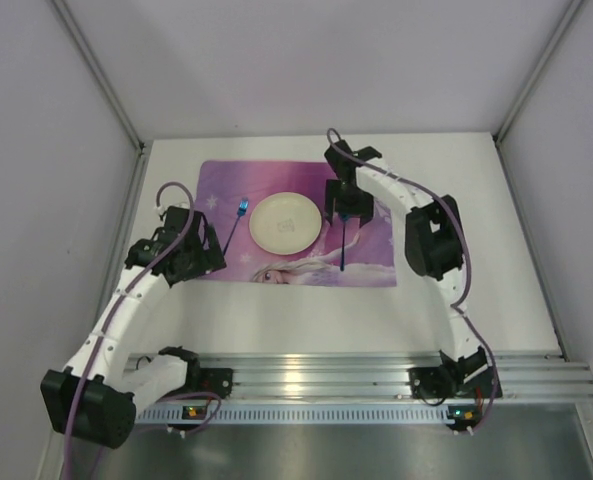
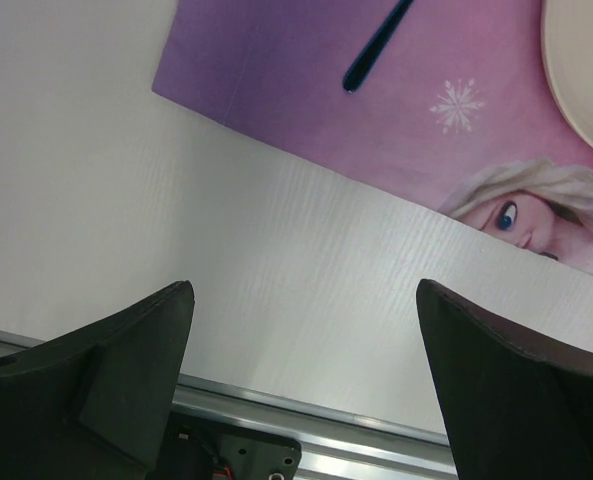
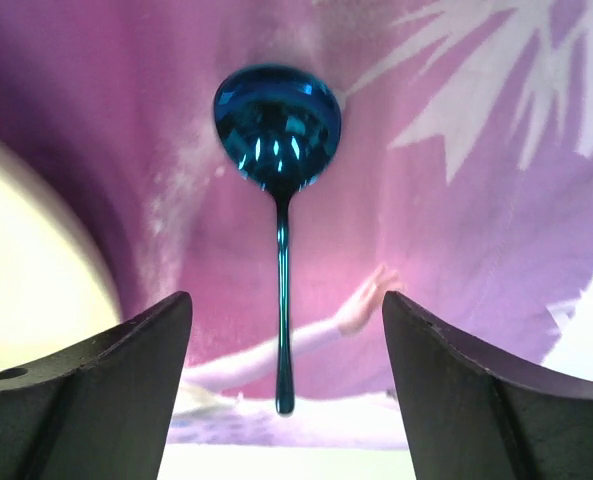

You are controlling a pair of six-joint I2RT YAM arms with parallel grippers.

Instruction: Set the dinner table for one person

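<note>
Right gripper [image 3: 286, 300] jaws apart, straddling the blue spoon [image 3: 278, 125], no contact. Spoon lies on the placemat [image 1: 371, 262] at 3 o'clock of the plate [image 1: 287, 222], fork [image 1: 238, 222] at 9. I'd lift straight up; any sideways drift clips the handle. Left gripper [image 2: 306, 300] wide apart, empty, over the dinner table [image 1: 496, 300] off the mat's 7 o'clock corner.

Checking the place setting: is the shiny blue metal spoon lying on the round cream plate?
No, the blue spoon lies on the purple printed placemat, beside the cream plate.
</note>
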